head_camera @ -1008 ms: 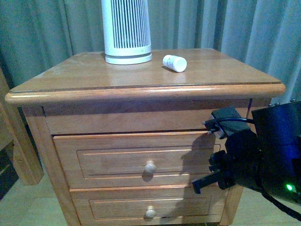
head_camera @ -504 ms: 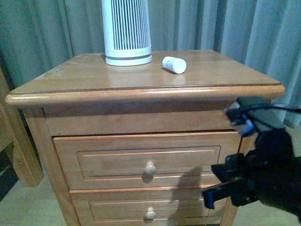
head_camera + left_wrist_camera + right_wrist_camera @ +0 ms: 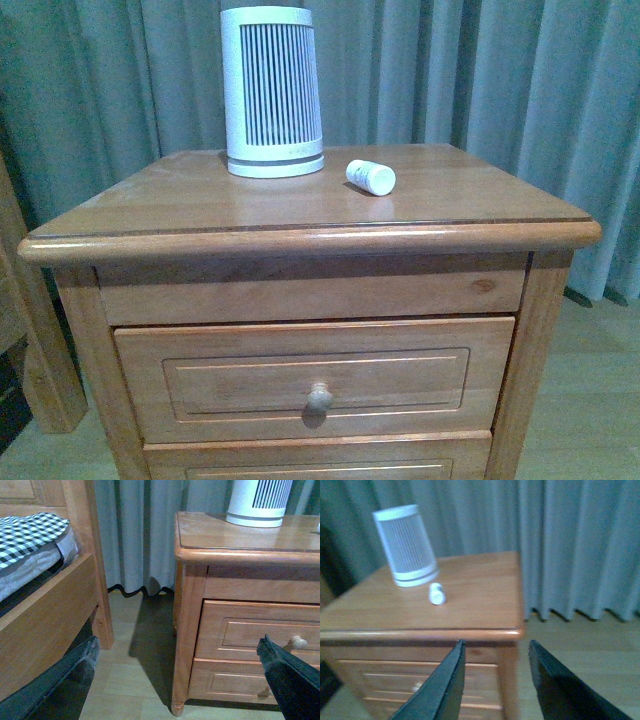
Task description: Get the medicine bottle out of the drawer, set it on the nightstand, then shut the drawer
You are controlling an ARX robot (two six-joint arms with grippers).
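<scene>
The medicine bottle [image 3: 370, 177] lies on its side on the nightstand [image 3: 460, 200] top, just right of the slatted white device; it also shows in the right wrist view [image 3: 437, 593]. The upper drawer [image 3: 420, 345] is shut, its round knob [image 3: 319, 397] at the middle. Neither gripper shows in the front view. My right gripper [image 3: 497, 643] is open and empty, back from the nightstand's front right corner. My left gripper [image 3: 177, 641] is open and empty, about level with the top, by the nightstand's left side [image 3: 192, 625].
A tall white slatted device [image 3: 272, 90] stands at the back left of the top. Grey-green curtains [image 3: 500, 80] hang behind. A wooden bed frame [image 3: 55, 605] with a checked cover stands left of the nightstand, with pale floor [image 3: 125, 675] between them.
My right arm, which was low in front of the drawers at the right, has drawn back out of the front view. The front view now sits higher and shows more curtain.
</scene>
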